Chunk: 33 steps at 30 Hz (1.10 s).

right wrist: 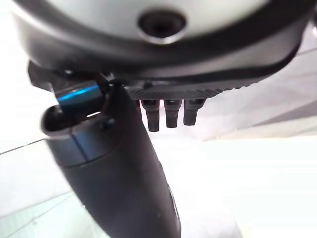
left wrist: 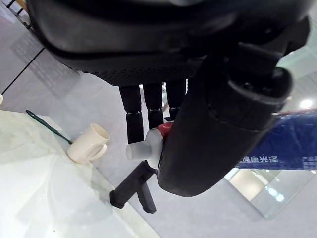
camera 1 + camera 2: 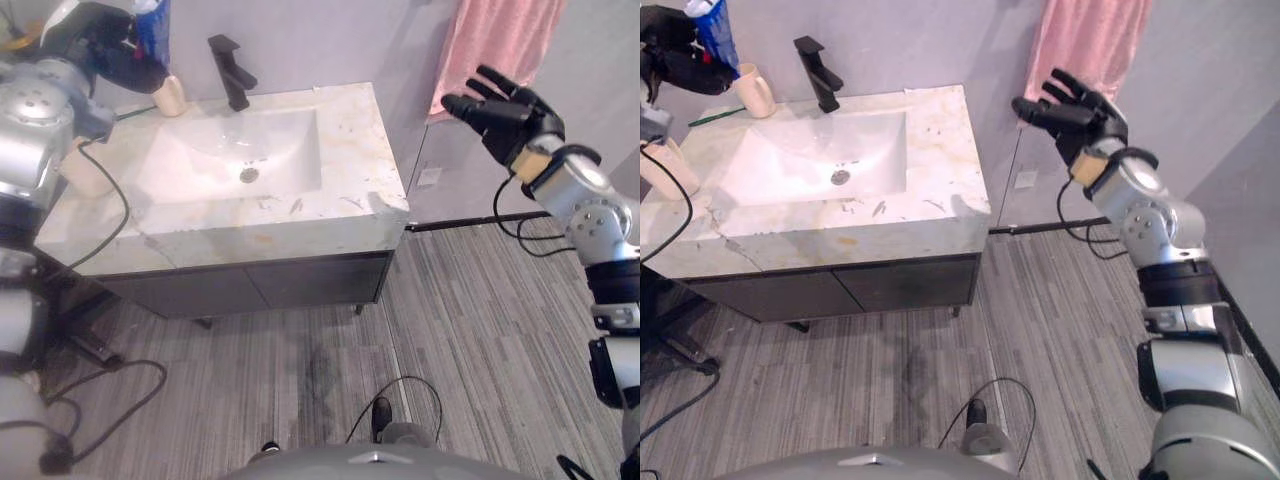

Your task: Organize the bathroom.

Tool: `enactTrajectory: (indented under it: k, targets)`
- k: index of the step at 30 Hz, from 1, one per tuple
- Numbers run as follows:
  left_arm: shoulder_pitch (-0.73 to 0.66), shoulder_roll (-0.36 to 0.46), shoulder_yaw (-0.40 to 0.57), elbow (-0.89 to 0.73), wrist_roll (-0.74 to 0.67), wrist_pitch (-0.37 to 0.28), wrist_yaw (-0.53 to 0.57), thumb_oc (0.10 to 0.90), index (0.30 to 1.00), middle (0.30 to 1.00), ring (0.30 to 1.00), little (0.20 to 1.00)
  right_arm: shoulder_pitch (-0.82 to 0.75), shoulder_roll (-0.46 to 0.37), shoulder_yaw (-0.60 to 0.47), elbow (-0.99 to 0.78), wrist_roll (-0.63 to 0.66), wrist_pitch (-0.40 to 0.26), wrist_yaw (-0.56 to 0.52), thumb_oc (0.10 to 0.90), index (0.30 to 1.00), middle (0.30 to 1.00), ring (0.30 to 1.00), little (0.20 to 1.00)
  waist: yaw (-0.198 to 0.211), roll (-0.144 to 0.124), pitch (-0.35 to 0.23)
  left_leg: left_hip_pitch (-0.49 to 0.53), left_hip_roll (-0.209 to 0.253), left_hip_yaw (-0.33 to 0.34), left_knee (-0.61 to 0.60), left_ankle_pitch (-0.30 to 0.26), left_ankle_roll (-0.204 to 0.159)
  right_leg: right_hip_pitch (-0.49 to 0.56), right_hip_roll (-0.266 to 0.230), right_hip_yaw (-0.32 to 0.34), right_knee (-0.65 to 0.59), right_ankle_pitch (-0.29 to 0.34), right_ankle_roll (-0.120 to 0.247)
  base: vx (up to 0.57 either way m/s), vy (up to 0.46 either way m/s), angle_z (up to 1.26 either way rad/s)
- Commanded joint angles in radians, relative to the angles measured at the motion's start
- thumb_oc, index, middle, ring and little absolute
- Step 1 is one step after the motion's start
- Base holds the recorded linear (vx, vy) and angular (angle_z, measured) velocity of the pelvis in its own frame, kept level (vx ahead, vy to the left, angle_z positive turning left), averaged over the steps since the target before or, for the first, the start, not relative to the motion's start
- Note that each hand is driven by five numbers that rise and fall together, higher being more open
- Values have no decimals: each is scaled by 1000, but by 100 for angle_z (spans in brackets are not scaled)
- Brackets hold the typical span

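My left hand (image 3: pixel 105 50) is raised over the back left corner of the marble counter (image 3: pixel 300 215), shut on a blue toothpaste tube (image 3: pixel 715 35). The tube's white cap (image 2: pixel 143 147) pokes out past the fingers. Below the hand a cream mug (image 3: pixel 172 95) stands by the wall, and a green toothbrush (image 3: pixel 715 117) lies on the counter beside it. My right hand (image 3: pixel 505 110) is open in the air to the right of the counter. It hovers just below a pink towel (image 3: pixel 500 40) hanging on the wall and holds nothing.
A black faucet (image 3: pixel 232 70) stands behind the white basin (image 3: pixel 240 150). Another cream mug (image 3: pixel 85 170) sits at the counter's left edge. Dark cabinet fronts (image 3: pixel 250 285) run below the counter, above grey plank flooring (image 3: pixel 450 320).
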<state>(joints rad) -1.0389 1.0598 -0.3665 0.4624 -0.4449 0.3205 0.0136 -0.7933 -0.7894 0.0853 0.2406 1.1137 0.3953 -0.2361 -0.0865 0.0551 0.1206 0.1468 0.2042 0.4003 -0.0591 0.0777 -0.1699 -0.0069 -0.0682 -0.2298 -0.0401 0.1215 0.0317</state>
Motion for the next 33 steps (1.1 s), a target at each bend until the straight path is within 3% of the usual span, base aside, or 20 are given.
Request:
enactTrajectory:
  k: [1,7,12,15,25,33]
  targets:
    - [31,32,140,-104,-53,-177,101,400,300,300,300,300,-121,-11,3,-33,82,-110,-12,800,900,900,900,900,-18,-75,-158,10,-51,-8,26,-32,75,24,-28,66,-47,-36,64,21,-17,5]
    - [160,-74,241,-179,-55,-211,183,400,300,300,300,300,-159,32,27,-45,118,-98,-55,800,900,900,900,900,-6,-92,-168,21,-57,-19,9,-44,84,27,-27,62,-47,-36,61,23,-18,5]
    - [255,-168,305,-262,-57,-296,232,400,300,300,300,300,-165,83,32,-56,195,-78,-110,800,900,900,900,900,2,-109,-174,28,-59,-22,-4,-58,92,31,-24,65,-47,-39,59,2,-7,0]
    - [312,-230,330,-326,-49,-315,245,400,300,300,300,300,-161,101,44,-50,213,-53,-120,800,900,900,900,900,9,-122,-181,25,-59,-25,-7,-55,95,28,-22,71,-47,-35,54,31,-41,1]
    - [371,-325,317,-360,11,-289,228,400,300,300,300,300,-184,137,109,-16,157,-12,-47,800,900,900,900,900,16,-142,-185,25,-59,-37,-10,-53,101,28,-8,92,-47,-32,48,12,-19,0]
    - [357,-345,280,-327,-21,-209,113,400,300,300,300,300,-227,139,155,-11,53,3,87,800,900,900,900,900,12,-141,-187,28,-59,-39,1,-61,104,34,-3,106,-47,-33,51,0,0,0]
